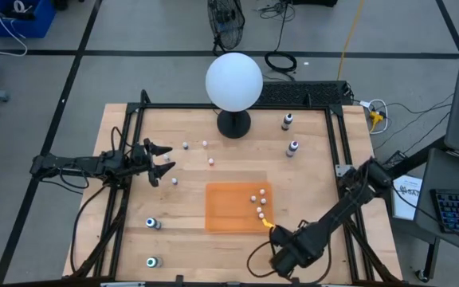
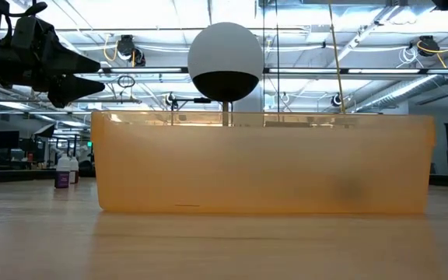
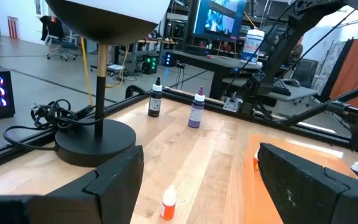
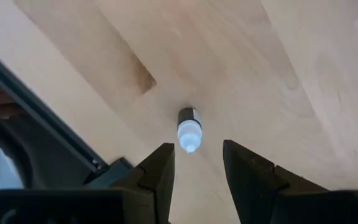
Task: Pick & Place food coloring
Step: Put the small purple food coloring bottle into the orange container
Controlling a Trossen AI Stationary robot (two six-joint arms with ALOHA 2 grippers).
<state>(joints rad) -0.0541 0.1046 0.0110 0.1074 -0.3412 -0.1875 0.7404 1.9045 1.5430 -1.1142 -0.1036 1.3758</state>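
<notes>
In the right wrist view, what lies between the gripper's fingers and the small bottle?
Only bare wood table separates the open right gripper from the bottle.

Pale wood table (image 1: 309,191), smooth with visible grain. Orange tray (image 1: 229,209) looks matt and translucent, probably plastic. Globe (image 1: 233,81) is smooth matt white on a matt black base (image 3: 95,140). Dropper bottles (image 3: 197,109) look plastic, slightly glossy.
</notes>
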